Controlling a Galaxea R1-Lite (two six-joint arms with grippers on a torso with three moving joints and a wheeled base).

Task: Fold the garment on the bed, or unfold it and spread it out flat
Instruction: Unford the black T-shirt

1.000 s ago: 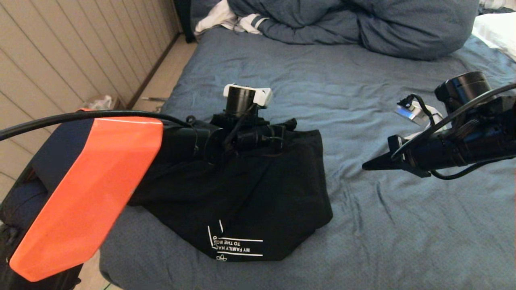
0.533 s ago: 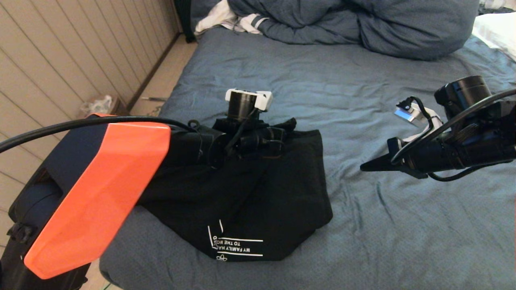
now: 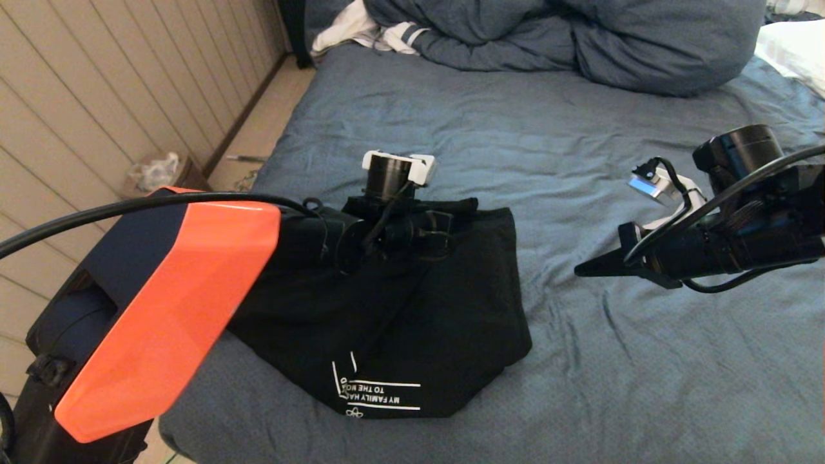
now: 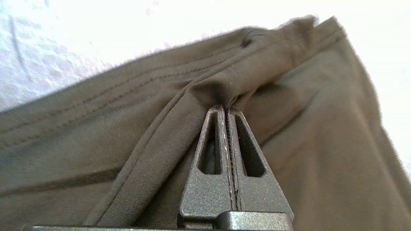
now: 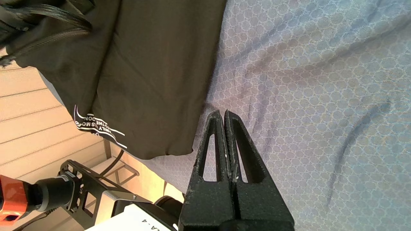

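Note:
The black T-shirt [image 3: 451,309] lies bunched near the front left of the slate-blue bed [image 3: 644,361], white lettering [image 3: 377,393] showing at its near edge. My left gripper [image 3: 451,216] is at the shirt's far edge, shut on a pinched fold of the black fabric [image 4: 128,106]; its fingertips [image 4: 225,109] bite into the fold beside a stitched hem. My right gripper [image 3: 580,270] hovers over bare sheet to the right of the shirt, shut with nothing in it [image 5: 222,112]. The shirt [image 5: 154,64] is apart from it. The moon print is hidden.
A bulky blue duvet [image 3: 580,38] and white striped clothing [image 3: 361,29] are heaped at the far end, with a white pillow [image 3: 793,45] at the far right. The bed's left edge drops to the floor [image 3: 258,129] beside a panelled wall [image 3: 97,96].
My left arm has come down and a little nearer, and its gripper has shut on the far edge of the shirt. The right gripper has barely shifted.

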